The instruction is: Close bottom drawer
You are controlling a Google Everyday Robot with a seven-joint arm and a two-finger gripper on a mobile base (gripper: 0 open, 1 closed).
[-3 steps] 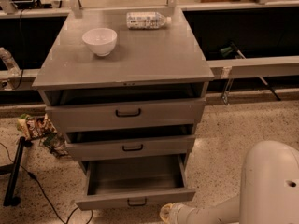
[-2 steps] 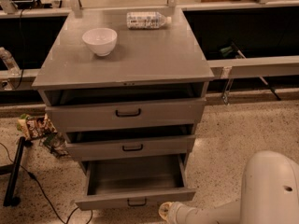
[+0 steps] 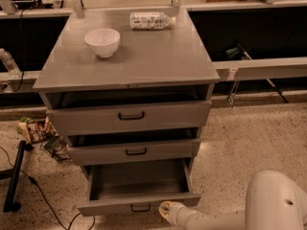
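Bottom drawer (image 3: 105, 208) stood wide open, its flat matte-grey front carrying a slim black bar handle (image 3: 140, 208). Gripper (image 3: 166, 209) sat low, just right of that handle, at the front panel; whether it was open or shut couldn't be told.

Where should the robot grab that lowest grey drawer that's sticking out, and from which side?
The small black bar handle in the middle of the lowest grey drawer's front panel, from the front. It stands off the flat panel, so it is likely the only graspable part. The pincer sits low at that front, just right of the handle.
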